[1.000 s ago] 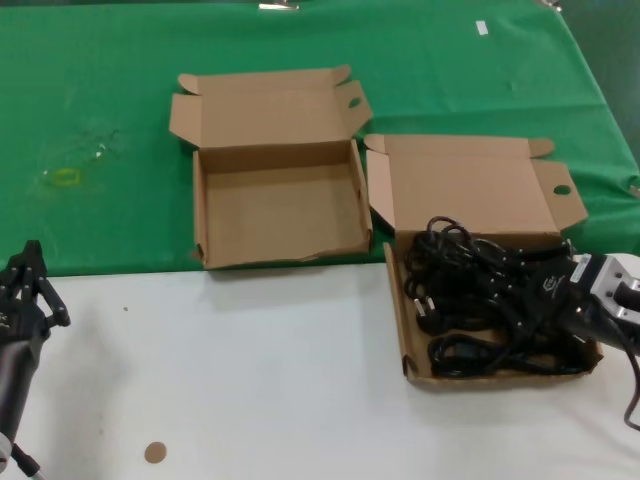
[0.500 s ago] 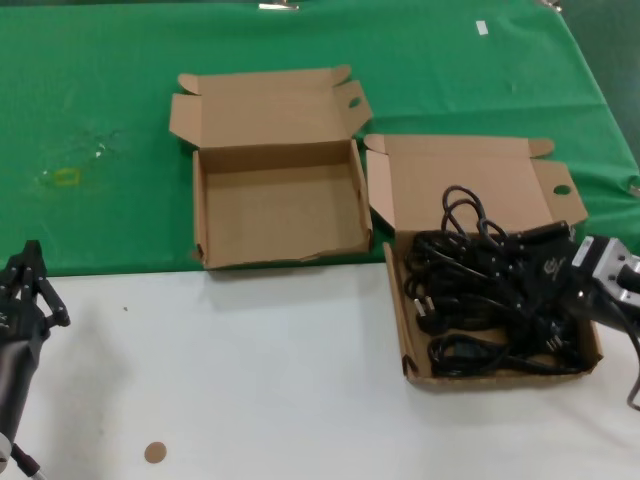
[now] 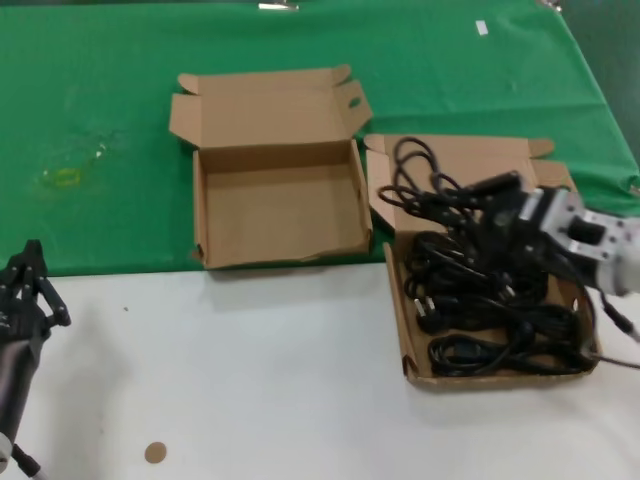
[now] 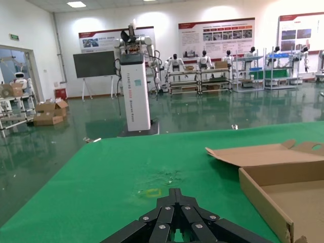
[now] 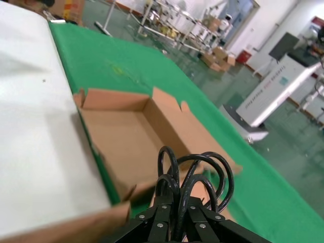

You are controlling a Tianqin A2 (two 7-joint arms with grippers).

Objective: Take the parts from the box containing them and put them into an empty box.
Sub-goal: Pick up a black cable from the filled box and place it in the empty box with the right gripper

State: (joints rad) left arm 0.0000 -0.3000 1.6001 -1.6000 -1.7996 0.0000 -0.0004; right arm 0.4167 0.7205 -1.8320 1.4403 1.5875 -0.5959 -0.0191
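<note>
Two cardboard boxes sit open on the desk (image 3: pixel 300 380), and at the far left the left tool (image 3: pixel 25 290) hangs idle over the white part of the desk near the green cloth, its black fingers drawn together. The empty box (image 3: pixel 280 205) lies on the green cloth (image 3: pixel 100 100) left of centre, its flap folded back. Just right of it stands the full box (image 3: pixel 480 280) with its tangle of black cables (image 3: pixel 480 320), where the right tool (image 3: pixel 490 215) is clamped on a cable bundle (image 5: pixel 195 177) and holds its loops above the box's left rear corner.
</note>
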